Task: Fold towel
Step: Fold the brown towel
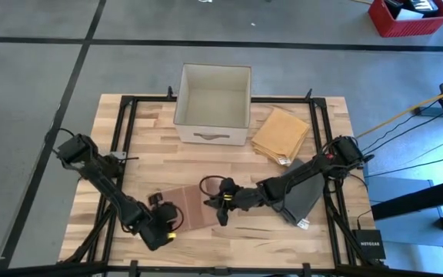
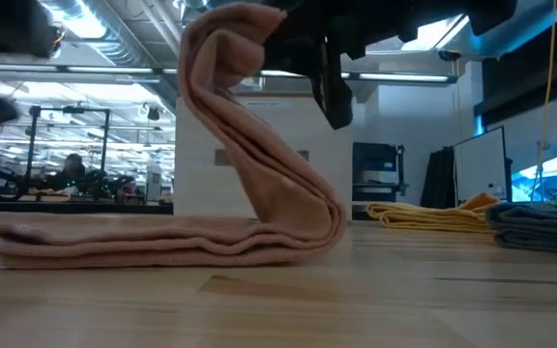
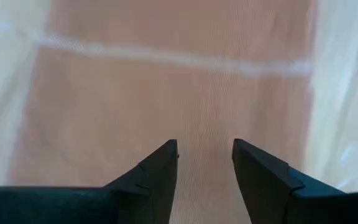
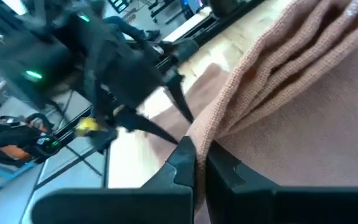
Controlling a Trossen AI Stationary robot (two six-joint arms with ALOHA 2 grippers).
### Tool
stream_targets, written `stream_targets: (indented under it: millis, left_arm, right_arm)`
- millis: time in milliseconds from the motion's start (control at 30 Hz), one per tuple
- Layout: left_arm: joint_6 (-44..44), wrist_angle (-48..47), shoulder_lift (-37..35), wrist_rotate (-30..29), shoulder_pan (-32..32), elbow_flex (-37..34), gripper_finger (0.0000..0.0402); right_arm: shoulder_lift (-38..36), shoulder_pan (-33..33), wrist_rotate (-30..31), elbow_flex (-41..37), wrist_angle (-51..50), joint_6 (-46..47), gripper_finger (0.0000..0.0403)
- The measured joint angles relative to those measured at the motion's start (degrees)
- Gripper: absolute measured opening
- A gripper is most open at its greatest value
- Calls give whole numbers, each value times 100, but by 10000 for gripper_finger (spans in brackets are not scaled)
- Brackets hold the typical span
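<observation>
Between right pincer (image 4: 199, 163) fingers: towel (image 2: 259, 164) (lifted).

Readable text: one item only. High view, small black box (image 1: 368, 244) on the floor beside the worktop's corner, near the right arm's side; white lettering on its top reads "NETGEAR". Small white tags on the folded grey cloth (image 1: 301, 201) and yellow cloth (image 1: 281, 135): print too small to read. Low and both wrist views: no legible text, labels or numbers.
</observation>
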Motion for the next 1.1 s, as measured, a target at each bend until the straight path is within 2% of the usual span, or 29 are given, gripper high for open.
stream_targets:
  millis: [133, 267, 367, 467, 767, 933, 1100]
  left_arm:
    - [-2, 721, 232, -106, -124, -423, 146]
    - [101, 1035, 400, -277, 22, -499, 146]
    - [361, 1258, 421, -405, 101, -509, 146]
    - [681, 1523, 436, -429, 157, -511, 146]
    - [789, 1575, 440, -441, 153, -517, 146]
    - [828, 1439, 394, -356, 155, -453, 146]
    - [876, 911, 76, 90, 149, -158, 146]
  right_arm:
    - [3, -83, -181, 0, 13, 138, 14]
    - [11, -179, -315, 33, -3, 271, 14]
    - [126, -217, -348, 247, -3, 279, 14]
    - [417, -272, -632, 625, 0, 286, 14]
    - [1289, -385, -1067, 1728, -278, 288, 14]
    - [1485, -420, -1020, 1813, -386, 299, 14]
    - [1538, -422, -978, 1817, -520, 395, 14]
